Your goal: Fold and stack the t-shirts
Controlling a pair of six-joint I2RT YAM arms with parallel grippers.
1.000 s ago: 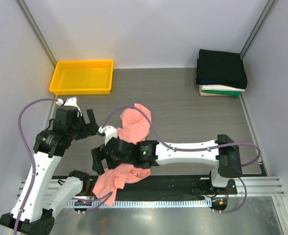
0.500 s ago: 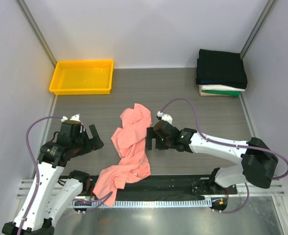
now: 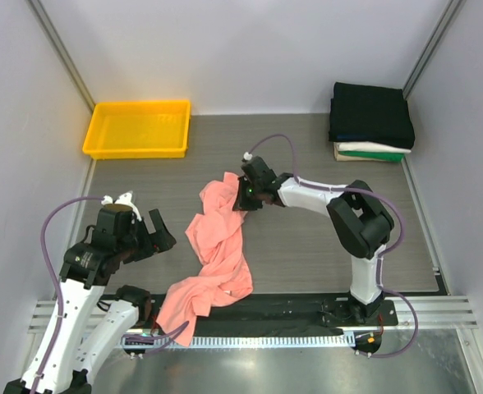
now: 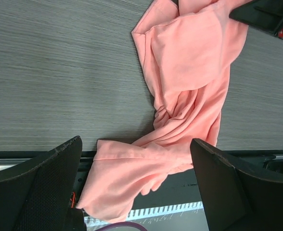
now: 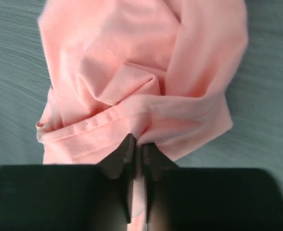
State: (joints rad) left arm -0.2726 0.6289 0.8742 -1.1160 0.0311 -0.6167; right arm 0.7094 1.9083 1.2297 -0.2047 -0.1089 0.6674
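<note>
**Right gripper** [image 5: 136,145]: dark, tapered fingers, pressed together with no gap, a hemmed fold of cloth pinched between the tips. It is placed to the right of the yellow tray [image 3: 135,152] and somewhat nearer the arm bases [image 3: 244,197].

**Left gripper** [image 4: 135,140]: broad black fingers with a matte, grainy surface, spread wide, nothing held. It is carried above the table, nearer the bases than the tray [image 3: 160,231].

**Salmon-pink t-shirt** [image 3: 221,246]: soft, thin cotton, unfolded and crumpled into a long twisted band. A stitched double hem is seen at the pinched edge [image 5: 91,127]. The upper part is bunched in loose rounded folds [image 4: 189,62]. The middle is wrung narrow, and the lower part is fanned out flat over the near table edge onto the black strip there. It lies on the table to the right of the tray and nearer the bases, the held end farthest out.

**Stack of folded shirts** [image 3: 371,115]: neat rectangles, black on top, white and green edges showing beneath. It stands well to the right of the tray, against the same far side.

**Yellow tray**: rigid plastic, shallow, rectangular, with a ribbed floor.

**Table** [image 3: 307,238]: grey, wood-grained, matte.
</note>
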